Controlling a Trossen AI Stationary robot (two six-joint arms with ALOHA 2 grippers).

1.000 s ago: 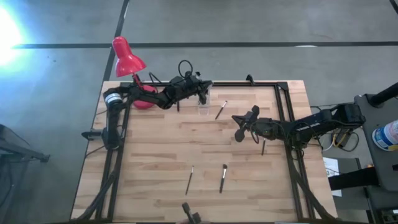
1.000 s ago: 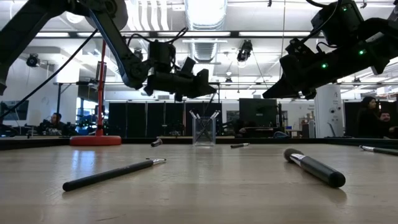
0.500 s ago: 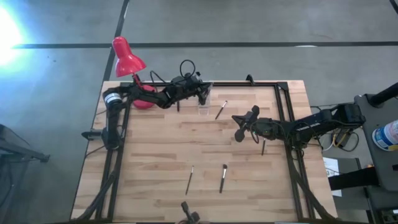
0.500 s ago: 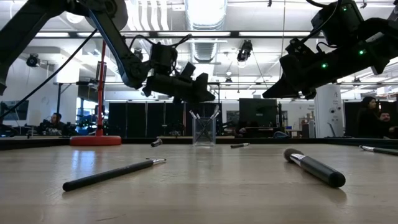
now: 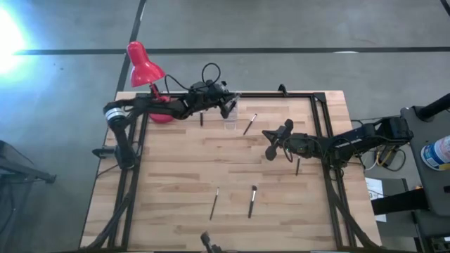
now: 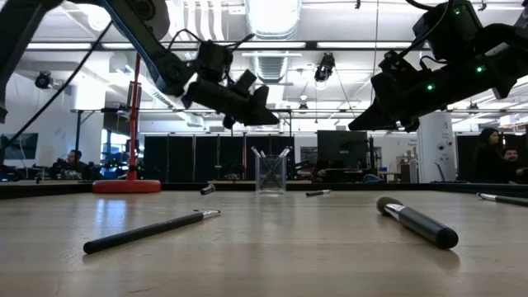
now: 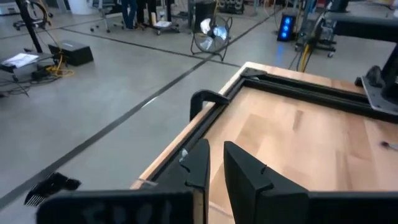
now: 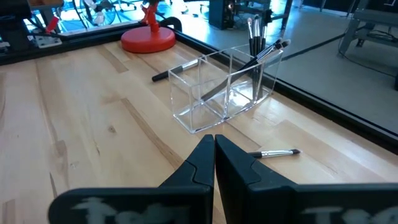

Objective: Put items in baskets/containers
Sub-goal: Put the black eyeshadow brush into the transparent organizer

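Note:
The clear plastic holder stands near the table's far edge, with several dark brushes upright or leaning in one compartment. It also shows in the low view. Loose brushes lie on the wood: one beside the holder, one on its left, two toward the near edge, and one under the right arm. My left gripper hangs above the holder, empty, its fingers a narrow gap apart. My right gripper is shut and empty, raised right of the holder.
A red desk lamp stands at the far left corner, its round base on the table. A black frame rail runs along the table's edges. Bare wood lies across the table's middle.
My left gripper shifted a little toward the table's left. Its arm swung out to the left. The holder and the loose brushes have not moved.

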